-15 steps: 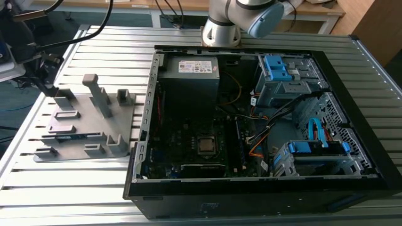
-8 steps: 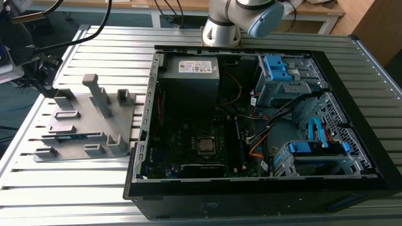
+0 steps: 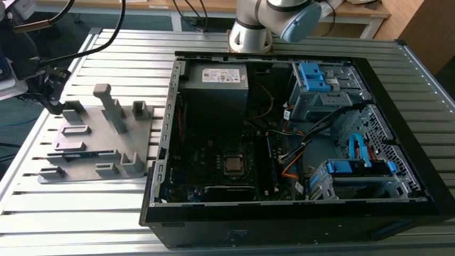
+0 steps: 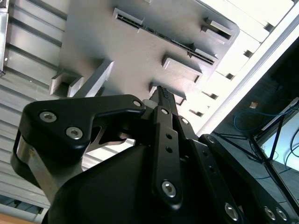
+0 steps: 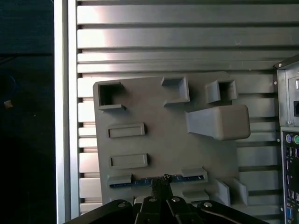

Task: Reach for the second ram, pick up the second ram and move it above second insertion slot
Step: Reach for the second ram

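Black tool (image 4: 161, 93) with silver screws (image 4: 169, 187); silver, blue-capped arm (image 3: 249, 24)

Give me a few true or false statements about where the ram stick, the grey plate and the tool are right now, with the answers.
1. The computer case lies open on the slatted table. True.
2. The second ram hangs in the air above the case. False: it sits between blocks on the grey holder plate.
3. The holder plate lies at the exterior view's left of the case. True.
4. The tool is inside the case. False: in the first wrist view it is over the holder plate, its tip by the ram.
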`<state>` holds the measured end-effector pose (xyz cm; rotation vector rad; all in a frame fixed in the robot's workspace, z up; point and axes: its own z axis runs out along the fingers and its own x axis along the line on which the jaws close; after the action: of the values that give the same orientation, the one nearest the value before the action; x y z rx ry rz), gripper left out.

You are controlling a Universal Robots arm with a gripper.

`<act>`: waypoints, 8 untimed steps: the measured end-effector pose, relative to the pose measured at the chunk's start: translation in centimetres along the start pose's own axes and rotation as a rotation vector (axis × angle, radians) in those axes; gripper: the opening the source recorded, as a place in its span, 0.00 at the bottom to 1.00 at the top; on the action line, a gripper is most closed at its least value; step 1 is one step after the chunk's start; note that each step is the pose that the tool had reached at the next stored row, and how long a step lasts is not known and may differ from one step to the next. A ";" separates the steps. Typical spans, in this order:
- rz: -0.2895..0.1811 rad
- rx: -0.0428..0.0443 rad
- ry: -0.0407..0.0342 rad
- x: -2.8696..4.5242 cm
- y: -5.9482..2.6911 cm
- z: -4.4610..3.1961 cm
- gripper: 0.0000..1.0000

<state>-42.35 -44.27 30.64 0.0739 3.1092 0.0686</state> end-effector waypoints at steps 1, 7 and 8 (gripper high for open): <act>0.000 0.0000 0.0000 0.03 -0.03 0.12 0.10; 0.000 -0.0001 -0.0001 0.18 -0.17 0.60 0.10; 0.000 0.0000 0.0000 0.20 -0.19 0.66 0.10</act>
<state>-42.54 -44.42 29.96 0.0737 3.1092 0.0686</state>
